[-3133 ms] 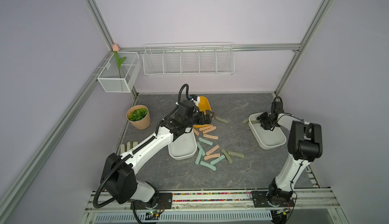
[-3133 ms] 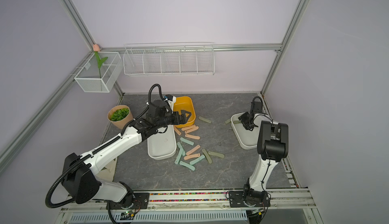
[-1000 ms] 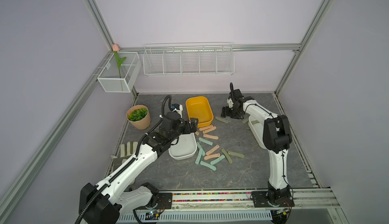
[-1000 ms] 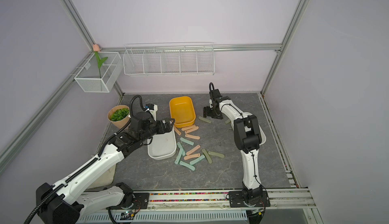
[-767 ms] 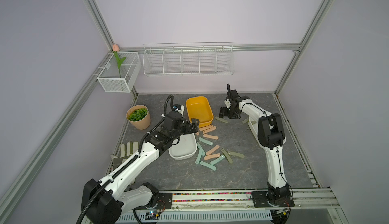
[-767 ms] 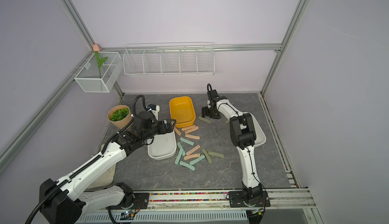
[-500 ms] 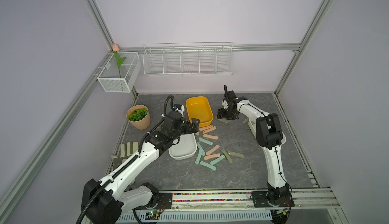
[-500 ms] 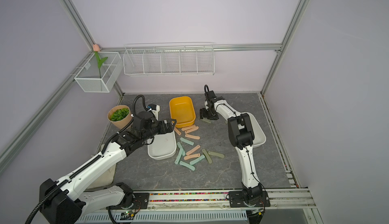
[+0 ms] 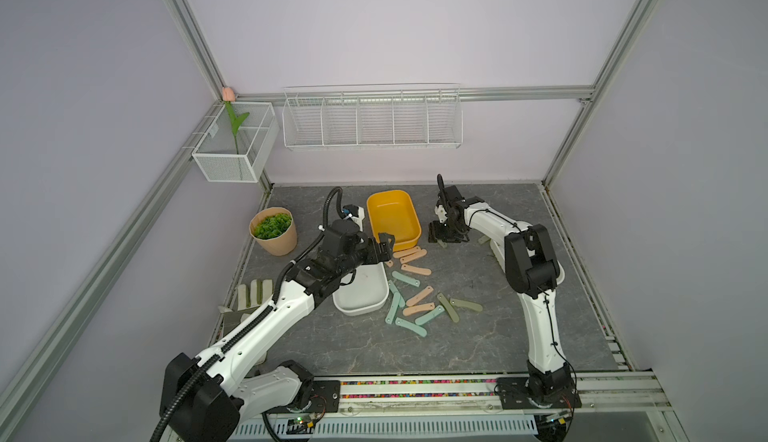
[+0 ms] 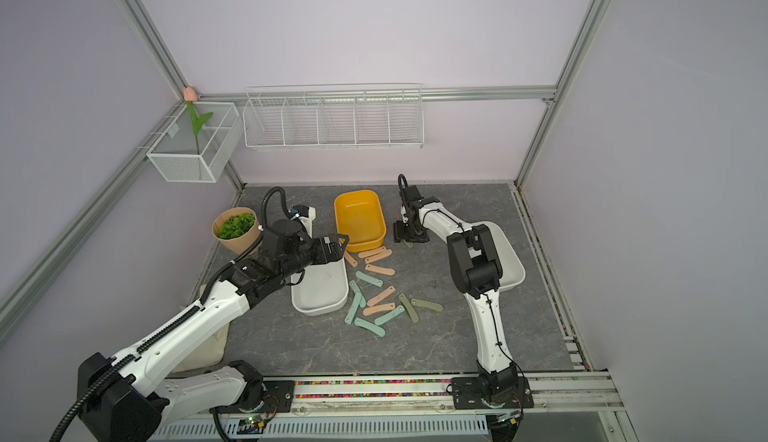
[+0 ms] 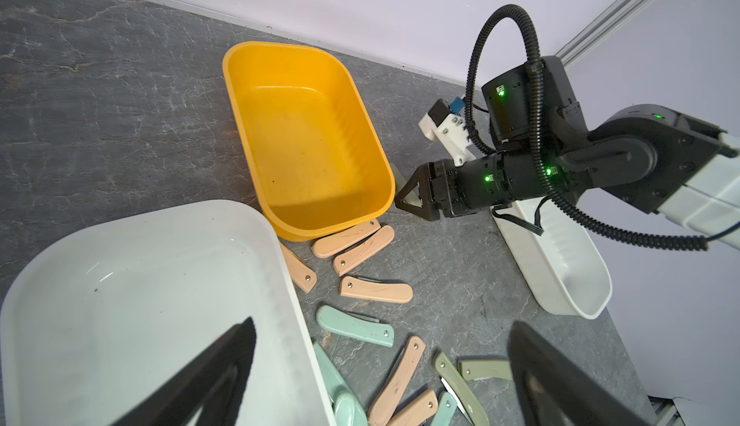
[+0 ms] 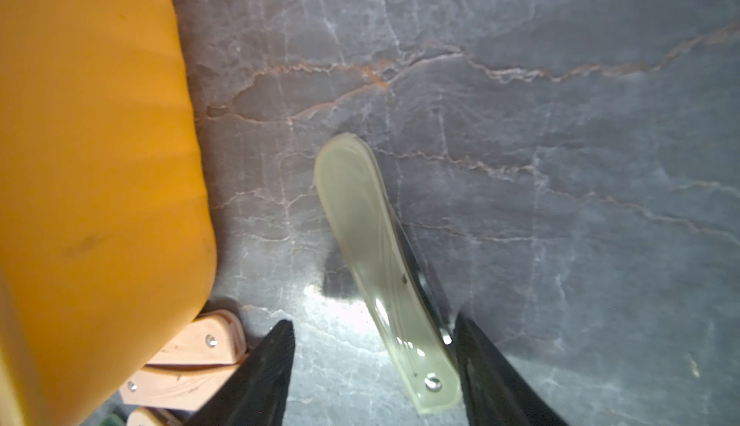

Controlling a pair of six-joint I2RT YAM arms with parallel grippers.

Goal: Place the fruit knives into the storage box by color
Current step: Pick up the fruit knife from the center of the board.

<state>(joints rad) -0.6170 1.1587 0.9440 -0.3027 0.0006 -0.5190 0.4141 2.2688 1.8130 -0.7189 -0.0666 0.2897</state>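
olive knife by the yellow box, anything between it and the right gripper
Nothing visible does. In the right wrist view the right gripper straddles the olive knife with open fingers; it lies on the table, apart from the yellow box and the peach knives.
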